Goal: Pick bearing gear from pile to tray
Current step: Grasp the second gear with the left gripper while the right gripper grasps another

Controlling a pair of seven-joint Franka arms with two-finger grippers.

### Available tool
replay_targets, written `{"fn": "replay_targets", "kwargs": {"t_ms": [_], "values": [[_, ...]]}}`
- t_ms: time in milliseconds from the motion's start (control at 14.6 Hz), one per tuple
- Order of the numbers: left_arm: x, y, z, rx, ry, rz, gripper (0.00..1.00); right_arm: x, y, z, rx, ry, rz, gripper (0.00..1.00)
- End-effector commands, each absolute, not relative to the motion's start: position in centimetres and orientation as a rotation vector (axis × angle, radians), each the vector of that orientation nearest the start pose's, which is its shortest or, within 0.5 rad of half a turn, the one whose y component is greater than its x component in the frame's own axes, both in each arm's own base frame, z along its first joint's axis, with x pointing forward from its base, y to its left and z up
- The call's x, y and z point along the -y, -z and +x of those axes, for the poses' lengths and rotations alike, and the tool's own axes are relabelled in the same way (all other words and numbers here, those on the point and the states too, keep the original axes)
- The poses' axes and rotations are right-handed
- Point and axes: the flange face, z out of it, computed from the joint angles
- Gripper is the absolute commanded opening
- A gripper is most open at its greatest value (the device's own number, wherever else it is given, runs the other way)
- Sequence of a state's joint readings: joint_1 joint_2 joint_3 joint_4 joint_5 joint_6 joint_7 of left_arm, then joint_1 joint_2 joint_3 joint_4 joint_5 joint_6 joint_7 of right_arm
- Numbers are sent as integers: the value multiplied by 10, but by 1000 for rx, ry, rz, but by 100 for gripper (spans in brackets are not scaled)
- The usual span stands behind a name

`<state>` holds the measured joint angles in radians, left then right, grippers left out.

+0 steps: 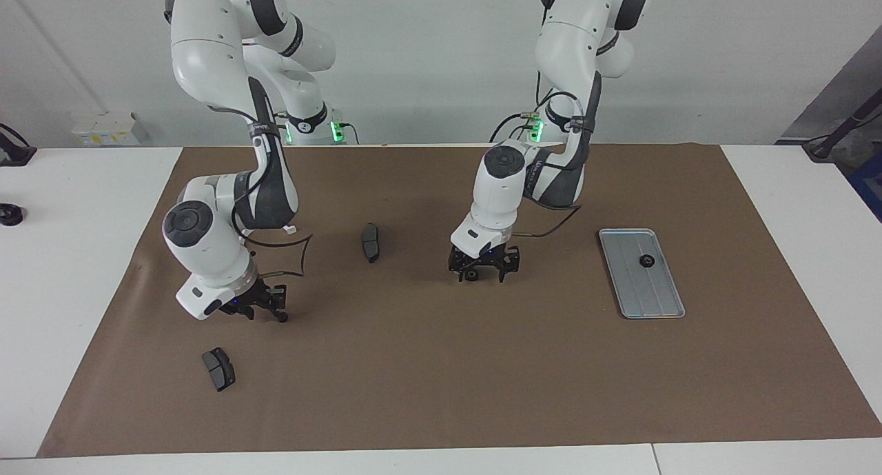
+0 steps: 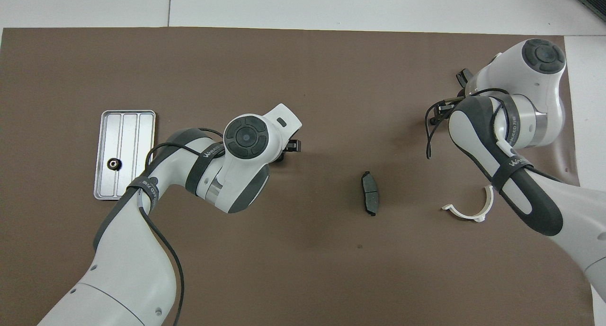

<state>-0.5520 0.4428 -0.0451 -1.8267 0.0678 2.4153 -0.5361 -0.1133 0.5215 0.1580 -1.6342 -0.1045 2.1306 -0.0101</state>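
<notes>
The silver tray (image 1: 651, 296) lies on the brown mat toward the left arm's end, and also shows in the overhead view (image 2: 124, 127). One black bearing gear (image 1: 646, 260) lies in it (image 2: 113, 163). My left gripper (image 1: 482, 267) is low over the middle of the mat and open. My right gripper (image 1: 265, 309) hangs low over the mat toward the right arm's end. A small black round bit (image 1: 282, 316) sits at its tip; I cannot tell what it is.
One dark brake pad (image 1: 371, 242) lies between the two arms (image 2: 370, 192). Another brake pad (image 1: 218, 369) lies farther from the robots than the right gripper. A white half-ring (image 2: 468, 211) lies by the right arm's forearm.
</notes>
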Motion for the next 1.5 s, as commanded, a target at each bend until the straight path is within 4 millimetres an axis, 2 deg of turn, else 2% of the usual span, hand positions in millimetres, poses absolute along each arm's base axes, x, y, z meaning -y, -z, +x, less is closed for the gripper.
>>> {"fn": "replay_targets", "kwargs": {"t_ms": [0, 137, 205, 274, 342, 479, 547, 752, 958, 1094, 1300, 1436], "values": [[373, -299, 527, -186, 224, -3158, 84, -20, -309, 677, 153, 3, -3132, 54], [376, -297, 523, -198, 213, -3154, 74, -23, -296, 672, 147, 20, -3119, 54], [376, -296, 521, -201, 210, -3152, 64, -25, -292, 670, 142, 26, -3111, 53], [377, -298, 522, -197, 204, -3150, 40, -28, -291, 669, 147, 19, -3111, 52], [374, -297, 523, -185, 197, -3146, 3, -29, -290, 668, 143, 12, -3112, 52], [372, -299, 525, -148, 170, -3133, 0, -31, -289, 667, 131, -5, -3113, 48], [369, -307, 528, -141, 184, -3133, 0, -36, -290, 666, 129, -8, -3113, 48], [341, -339, 538, -73, 212, -3121, 0, -37, -287, 663, 120, -20, -3114, 40], [286, -369, 553, 50, 214, -3111, 0, -36, -284, 658, 118, -39, -3115, 31], [249, -377, 559, 137, 219, -3107, 0, -35, -282, 657, 118, -44, -3115, 25], [188, -374, 564, 204, 189, -3089, 0, -33, -282, 657, 114, -46, -3115, 15], [150, -374, 566, 242, 174, -3080, 0, -33, -282, 657, 114, -46, -3115, 12]]}}
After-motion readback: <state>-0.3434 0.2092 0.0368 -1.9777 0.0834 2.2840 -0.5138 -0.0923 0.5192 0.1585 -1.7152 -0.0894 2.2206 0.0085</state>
